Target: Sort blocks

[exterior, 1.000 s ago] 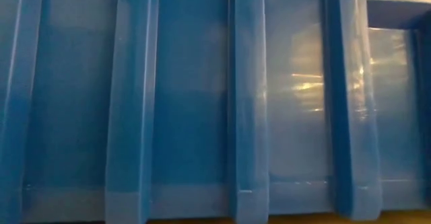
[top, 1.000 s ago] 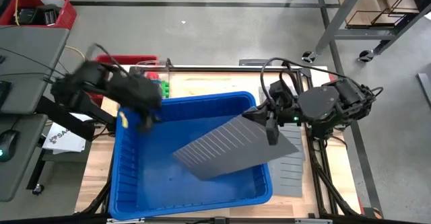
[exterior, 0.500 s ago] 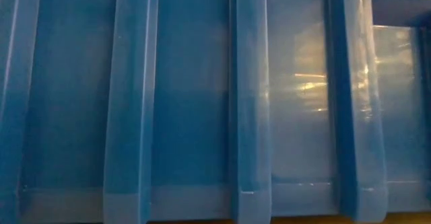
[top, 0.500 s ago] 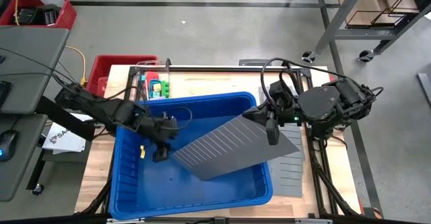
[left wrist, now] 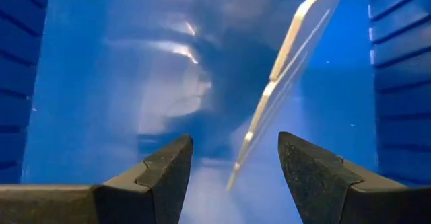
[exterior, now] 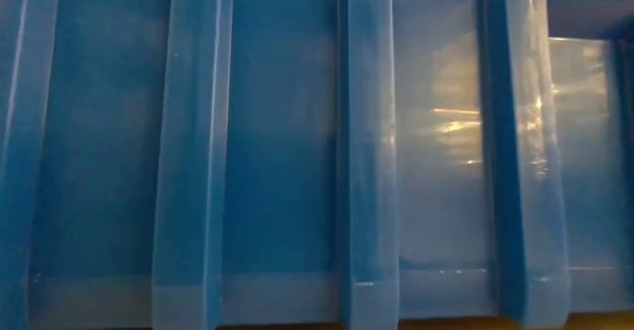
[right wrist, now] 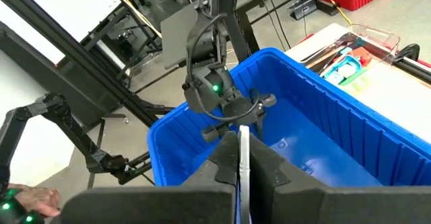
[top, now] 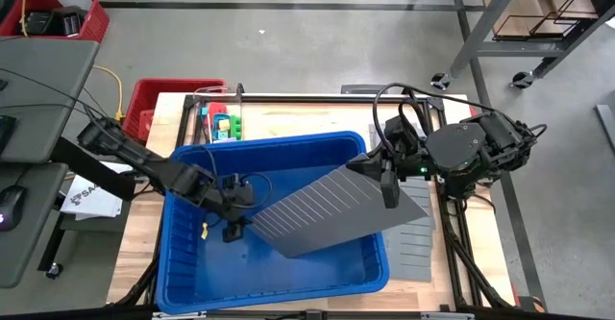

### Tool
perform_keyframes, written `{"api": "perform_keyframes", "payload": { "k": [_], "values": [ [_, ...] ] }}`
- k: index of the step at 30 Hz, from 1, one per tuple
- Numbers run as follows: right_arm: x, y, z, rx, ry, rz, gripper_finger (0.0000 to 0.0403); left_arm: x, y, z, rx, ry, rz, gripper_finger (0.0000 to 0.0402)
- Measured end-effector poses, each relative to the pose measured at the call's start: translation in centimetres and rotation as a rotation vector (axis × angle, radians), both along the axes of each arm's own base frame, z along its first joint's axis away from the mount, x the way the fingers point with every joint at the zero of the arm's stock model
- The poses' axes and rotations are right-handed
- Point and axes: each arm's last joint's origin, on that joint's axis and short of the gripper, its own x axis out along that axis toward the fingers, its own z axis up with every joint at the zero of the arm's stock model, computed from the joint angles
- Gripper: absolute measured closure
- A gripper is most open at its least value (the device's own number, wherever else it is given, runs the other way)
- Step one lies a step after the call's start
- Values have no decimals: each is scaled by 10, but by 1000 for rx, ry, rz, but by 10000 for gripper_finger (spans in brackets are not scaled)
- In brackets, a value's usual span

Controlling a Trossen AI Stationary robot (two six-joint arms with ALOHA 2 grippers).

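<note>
**Sort barely started: panel held up, left arm down in the bin**

Right gripper (top: pixel 385 187) is clenched on the top edge of a grey divider panel (top: pixel 327 209), holding it tilted over the right half of the blue bin (top: pixel 288 280). A second panel (top: pixel 415 248) lies flat on the table just right of the bin.

Left gripper (top: pixel 231 226) is down inside the bin, left of the panel's lower edge. Its wrist view shows the fingers (left wrist: pixel 166 172) spread with nothing between them, only bin floor and the panel edge ahead.

One small yellow tag hangs from the left gripper. A few blocks (top: pixel 226 125), green and teal, sit in a clear tray (right wrist: pixel 367 35) on the table beyond the bin's far wall.

My read: nothing is sorted yet. No dividers are seated, and the blocks aren't grouped. Low view shows only bin wall.
</note>
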Motion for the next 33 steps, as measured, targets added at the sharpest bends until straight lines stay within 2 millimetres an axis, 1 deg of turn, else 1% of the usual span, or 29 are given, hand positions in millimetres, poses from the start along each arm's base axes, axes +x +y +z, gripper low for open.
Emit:
{"api": "perform_keyframes", "payload": {
  "k": [4, 9, 16, 19, 21, 23, 26, 27, 30, 33],
  "values": [
    [0, 0, 0, 4, -1, 0, 403, 0, 0, -10, 7, -12, -10, 183],
    [0, 0, 0, 7, -2, -1, 403, 4, -2, -26, -31, -42, -39, 183],
    [1, 1, 2, 13, -19, 4, 403, 7, -3, -41, -87, -105, 5, 185],
    [1, 1, 2, 17, -24, 7, 403, 9, -4, -47, -108, -123, 26, 205],
    [1, 1, 2, 18, -26, 7, 403, 10, -4, -48, -121, -118, 46, 235],
    [1, 1, 2, 19, -25, 10, 403, 12, -5, -47, -156, -134, 46, 282],
    [1, 1, 3, 21, -32, 10, 403, 15, -8, -41, -204, -153, 25, 370],
    [0, 1, 4, 20, -35, 11, 403, 15, -8, -36, -221, -153, 19, 385],
    [-3, 0, 6, 29, -41, 27, 403, 12, -8, -19, -226, -144, 17, 389],
    [-6, -1, 8, 43, -45, 54, 403, 3, -4, 9, -213, -135, 0, 397]
  ]
}}
